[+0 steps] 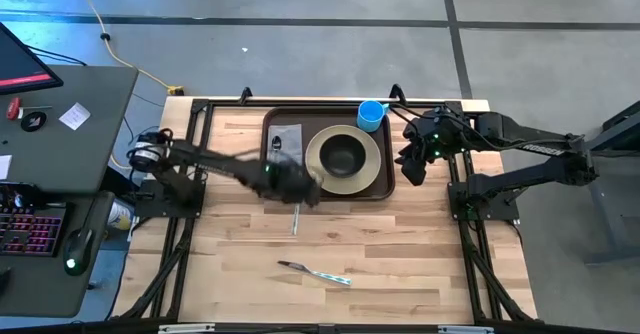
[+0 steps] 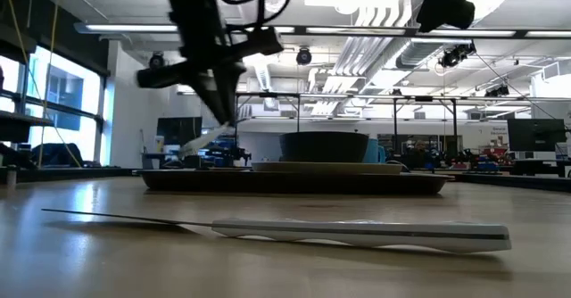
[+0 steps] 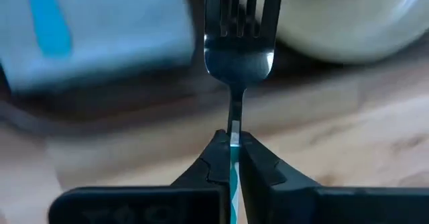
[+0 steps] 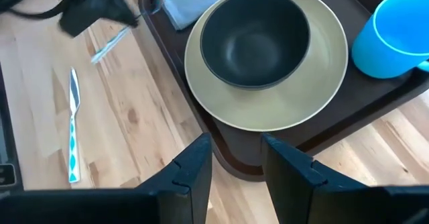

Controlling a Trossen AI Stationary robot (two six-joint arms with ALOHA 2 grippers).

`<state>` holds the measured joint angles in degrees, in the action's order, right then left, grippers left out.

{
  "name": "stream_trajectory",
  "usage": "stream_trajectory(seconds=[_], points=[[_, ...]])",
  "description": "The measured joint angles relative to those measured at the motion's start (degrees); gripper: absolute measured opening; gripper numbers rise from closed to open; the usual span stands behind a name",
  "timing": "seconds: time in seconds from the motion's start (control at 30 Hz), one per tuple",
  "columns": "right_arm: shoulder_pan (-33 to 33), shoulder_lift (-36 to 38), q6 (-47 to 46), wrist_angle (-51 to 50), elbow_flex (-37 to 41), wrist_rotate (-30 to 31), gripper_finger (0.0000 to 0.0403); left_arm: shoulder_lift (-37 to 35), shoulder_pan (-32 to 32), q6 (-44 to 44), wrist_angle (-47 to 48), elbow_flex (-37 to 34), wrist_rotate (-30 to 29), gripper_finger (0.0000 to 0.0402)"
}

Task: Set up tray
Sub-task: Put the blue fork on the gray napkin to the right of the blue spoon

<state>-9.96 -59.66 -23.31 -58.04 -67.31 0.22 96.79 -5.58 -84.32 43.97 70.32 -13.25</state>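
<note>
We see the tray (image 1: 385,192), dark brown plastic, at the table's far middle, carrying a plate, bowl, blue cup and napkin. We judge it rigid, light and smooth, best taken by its raised rim. The left gripper (image 3: 233,158), jaws pinched on a fork (image 3: 239,43), hangs at its near edge; the right gripper (image 4: 236,158), jaws parted and holding nothing, hovers at its right end.

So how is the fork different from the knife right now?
The fork is clamped by its handle in the left end effector, lifted near the tray; the knife lies flat on the bare table, untouched. The fork points toward the tray, while the knife lies well away from it. Both have matching blue-and-white patterned handles.
</note>
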Motion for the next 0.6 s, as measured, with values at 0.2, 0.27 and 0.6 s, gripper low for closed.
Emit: stream_trajectory(seconds=[0.2,0.27,0.6], points=[[1.3,0.0,-0.7,0.0,0.0,0.4,0.0119,-0.2,12.6,12.2,2.6,3.6,0.5,0.0045],[2.0,0.0,-0.7,0.0,0.0,0.4,0.0119,-0.2,16.6,14.6,2.8,3.6,1.7,0.0042],[3.9,0.0,-0.7,0.0,0.0,6.3,0.0119,-0.2,30.6,24.3,3.0,3.1,5.6,0.0049]])
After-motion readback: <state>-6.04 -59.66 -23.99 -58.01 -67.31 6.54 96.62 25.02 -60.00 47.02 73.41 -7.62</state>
